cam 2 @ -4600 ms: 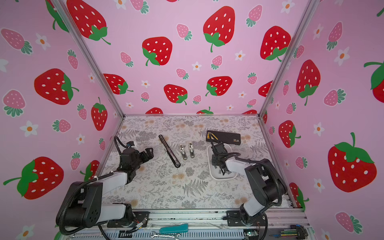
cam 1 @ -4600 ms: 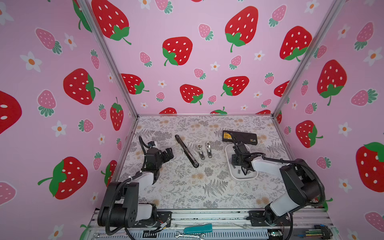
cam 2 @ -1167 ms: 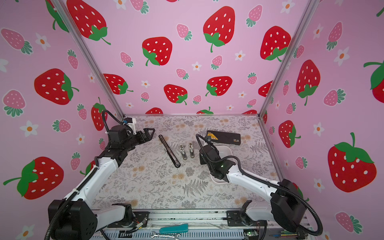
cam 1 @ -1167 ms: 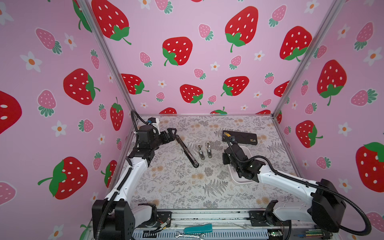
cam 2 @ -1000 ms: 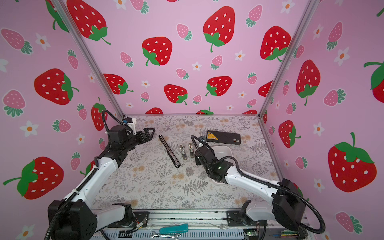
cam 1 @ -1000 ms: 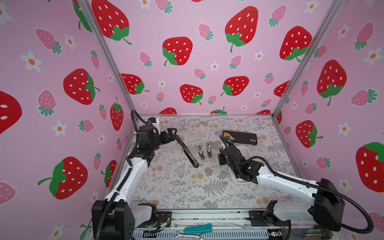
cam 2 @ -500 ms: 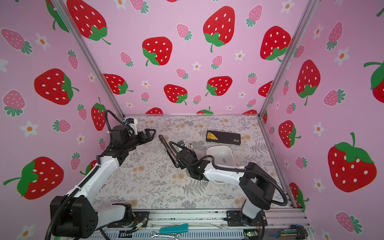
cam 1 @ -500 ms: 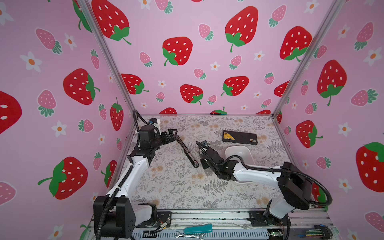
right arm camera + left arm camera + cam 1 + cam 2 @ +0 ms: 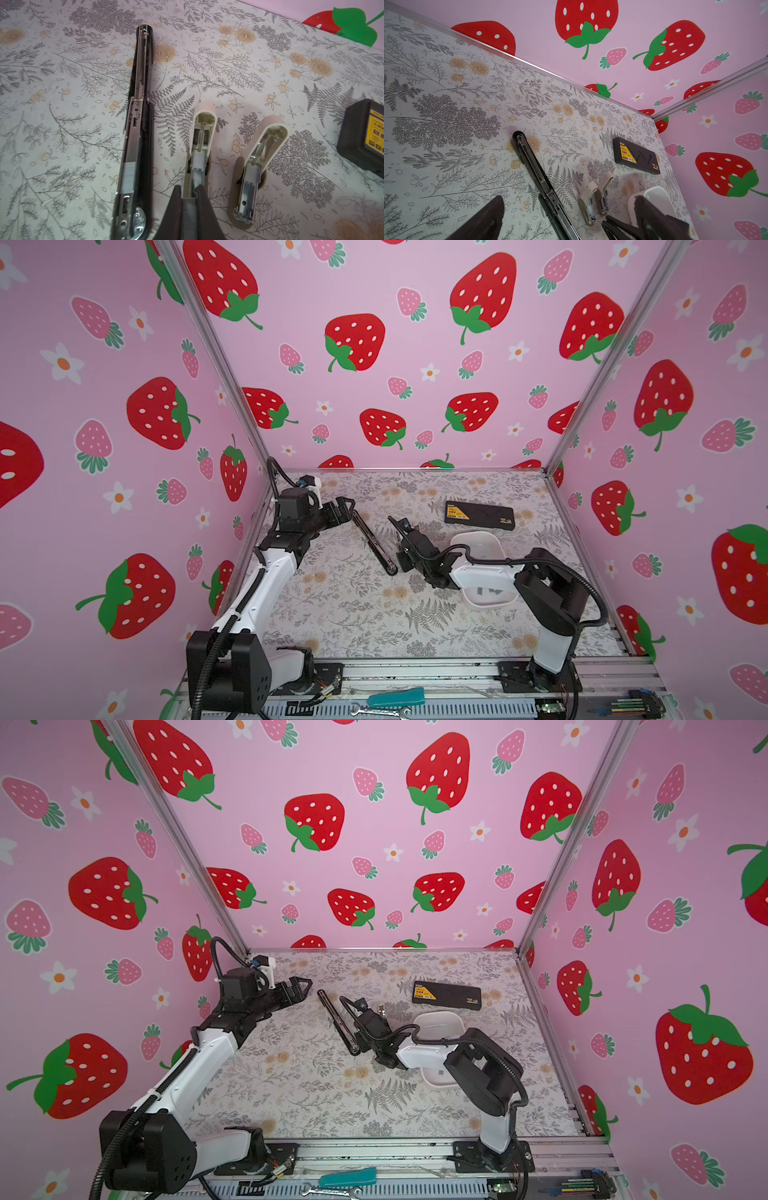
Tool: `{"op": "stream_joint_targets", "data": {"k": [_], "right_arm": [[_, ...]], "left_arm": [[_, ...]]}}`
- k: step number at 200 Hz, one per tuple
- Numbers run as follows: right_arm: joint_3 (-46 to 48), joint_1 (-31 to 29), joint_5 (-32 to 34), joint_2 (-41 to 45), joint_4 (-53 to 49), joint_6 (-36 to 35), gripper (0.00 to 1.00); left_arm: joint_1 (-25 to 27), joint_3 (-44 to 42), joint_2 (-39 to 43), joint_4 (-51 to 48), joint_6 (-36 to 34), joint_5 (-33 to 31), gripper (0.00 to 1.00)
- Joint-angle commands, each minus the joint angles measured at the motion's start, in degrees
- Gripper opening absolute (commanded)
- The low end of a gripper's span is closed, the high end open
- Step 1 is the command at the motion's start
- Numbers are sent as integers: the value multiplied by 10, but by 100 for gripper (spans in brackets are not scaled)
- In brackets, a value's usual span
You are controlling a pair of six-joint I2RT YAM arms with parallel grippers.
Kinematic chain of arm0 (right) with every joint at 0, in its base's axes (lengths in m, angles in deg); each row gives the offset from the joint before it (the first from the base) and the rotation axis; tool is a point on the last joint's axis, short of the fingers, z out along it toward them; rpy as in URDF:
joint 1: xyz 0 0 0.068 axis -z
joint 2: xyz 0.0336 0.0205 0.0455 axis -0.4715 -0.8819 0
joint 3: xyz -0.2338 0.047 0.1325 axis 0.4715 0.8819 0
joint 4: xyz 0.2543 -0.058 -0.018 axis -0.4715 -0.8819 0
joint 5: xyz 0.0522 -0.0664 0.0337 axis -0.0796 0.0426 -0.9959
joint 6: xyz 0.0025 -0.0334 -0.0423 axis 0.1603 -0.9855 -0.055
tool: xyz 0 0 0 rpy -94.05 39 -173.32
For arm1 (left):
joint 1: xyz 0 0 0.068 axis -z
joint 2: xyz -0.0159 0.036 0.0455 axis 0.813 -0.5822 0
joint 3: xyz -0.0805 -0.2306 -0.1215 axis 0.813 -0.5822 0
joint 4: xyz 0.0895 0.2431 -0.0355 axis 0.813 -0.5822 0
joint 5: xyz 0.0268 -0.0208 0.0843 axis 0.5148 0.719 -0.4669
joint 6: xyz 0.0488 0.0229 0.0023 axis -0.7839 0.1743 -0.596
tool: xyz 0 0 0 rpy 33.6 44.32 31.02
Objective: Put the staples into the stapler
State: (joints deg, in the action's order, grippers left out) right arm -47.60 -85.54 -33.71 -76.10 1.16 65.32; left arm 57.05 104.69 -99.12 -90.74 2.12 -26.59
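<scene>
A grey strip of staples is pinched in my shut right gripper, which hovers just over the near end of the middle small beige stapler, lying opened. In both top views that gripper covers this stapler. A long black stapler lies opened flat to its left, with a grey strip in its channel. My left gripper stands open and empty above the mat, near the black stapler's far end.
A second small beige stapler lies opened to the right. A white tray sits under my right forearm. A black box with a yellow label lies at the back right. Pink walls enclose three sides.
My right gripper has swung left from over the white tray to the small beige staplers, staying shut. The left arm has stretched out farther over the mat.
</scene>
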Motion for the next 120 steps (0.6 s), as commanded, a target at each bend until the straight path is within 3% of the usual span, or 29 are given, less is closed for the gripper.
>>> {"op": "stream_joint_targets", "data": {"k": [1, 24, 120], "right_arm": [[-15, 16, -34, -13, 24, -5, 10], [-15, 27, -46, -20, 27, -6, 10], [-55, 26, -48, -50, 5, 14, 9]], "left_arm": [[-12, 22, 9, -4, 64, 46, 99], [-33, 18, 0, 26, 80, 111, 99], [-41, 20, -5, 25, 70, 126, 99]]}}
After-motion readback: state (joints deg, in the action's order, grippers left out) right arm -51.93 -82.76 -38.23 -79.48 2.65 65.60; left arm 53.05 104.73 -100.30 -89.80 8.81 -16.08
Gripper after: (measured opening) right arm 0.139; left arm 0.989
